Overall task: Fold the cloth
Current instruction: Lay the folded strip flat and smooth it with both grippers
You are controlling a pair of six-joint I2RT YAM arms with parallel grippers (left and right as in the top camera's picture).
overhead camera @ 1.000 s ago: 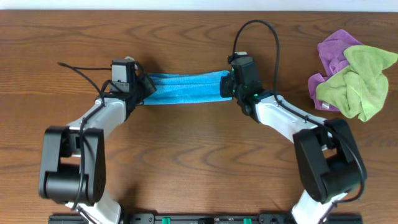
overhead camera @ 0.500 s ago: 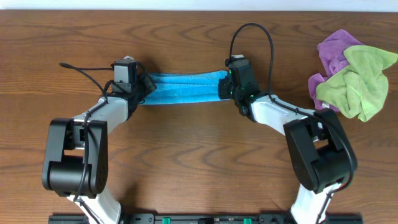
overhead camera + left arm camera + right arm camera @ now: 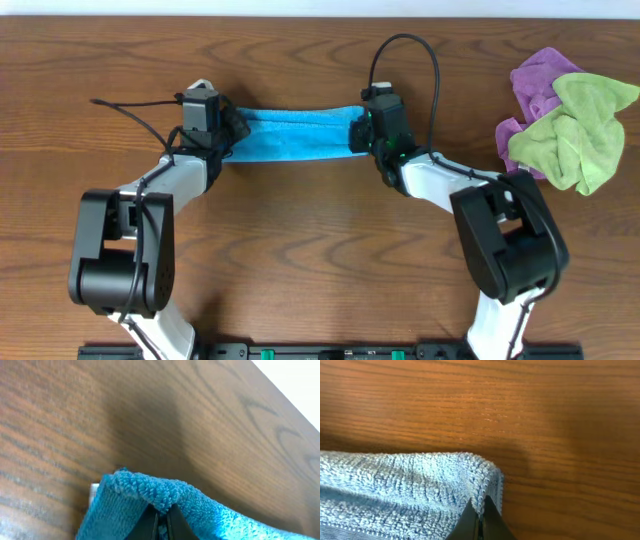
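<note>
Blue cloth (image 3: 295, 133) is stretching out in a long, thin band near the far edge of the desk (image 3: 320, 250), a little left of the middle. It is running from side to side between the two tools. The left tool (image 3: 228, 128) is pinching the left end of the band. The right tool (image 3: 357, 135) is pinching the right end. Both arms are reaching in from the near edge and bending toward each other.

In the left wrist view, the two dark fingers (image 3: 147, 524) are pressing almost together, and a fluffy, bunched corner of the cloth is sitting squeezed between them. A dark shadow is lying on the wood past that corner. In the right wrist view, the fingers (image 3: 469, 525) are also pressing almost together, and they are nipping the very corner of the cloth, where its edge is curling over. The rest of the cloth is spreading away to the left in that view. I cannot tell if the middle of the band is touching the desk or hanging just above it.

Near the far right corner, a purple cloth (image 3: 540, 85) and a green cloth (image 3: 575, 135) are lying in a crumpled pile, well apart from the blue one. The green one is lying partly on top of the purple one.
</note>
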